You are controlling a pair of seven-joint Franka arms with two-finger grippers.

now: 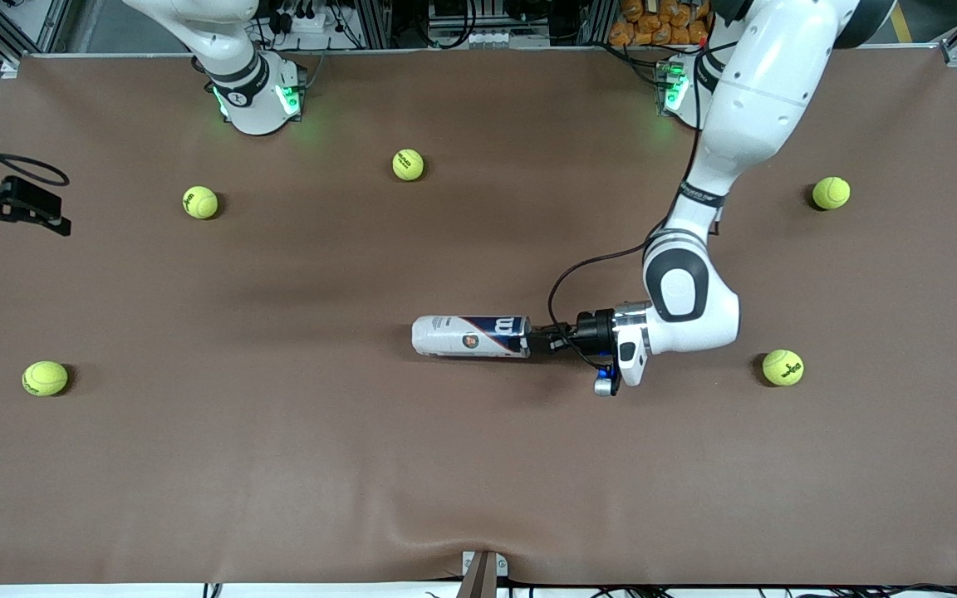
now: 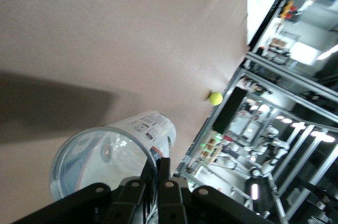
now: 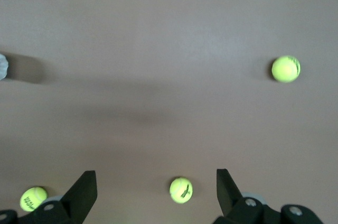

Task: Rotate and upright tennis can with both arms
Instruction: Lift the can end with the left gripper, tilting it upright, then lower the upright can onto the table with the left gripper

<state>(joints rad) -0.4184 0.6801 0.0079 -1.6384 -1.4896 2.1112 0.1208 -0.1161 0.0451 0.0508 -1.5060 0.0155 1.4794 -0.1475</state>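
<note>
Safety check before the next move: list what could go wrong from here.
1. The left hand pinches only the rim of the can, which is held level above the table. Tilting it up from that one edge could let it slip or twist out.
2. The right hand is open and high over the right arm's end, with three balls below it, so the can has no second support yet.

White tennis can [image 1: 470, 335] with navy-and-red label graphics, yellow-green tennis balls [image 1: 408, 164], plain brown table [image 1: 478, 465].
</note>
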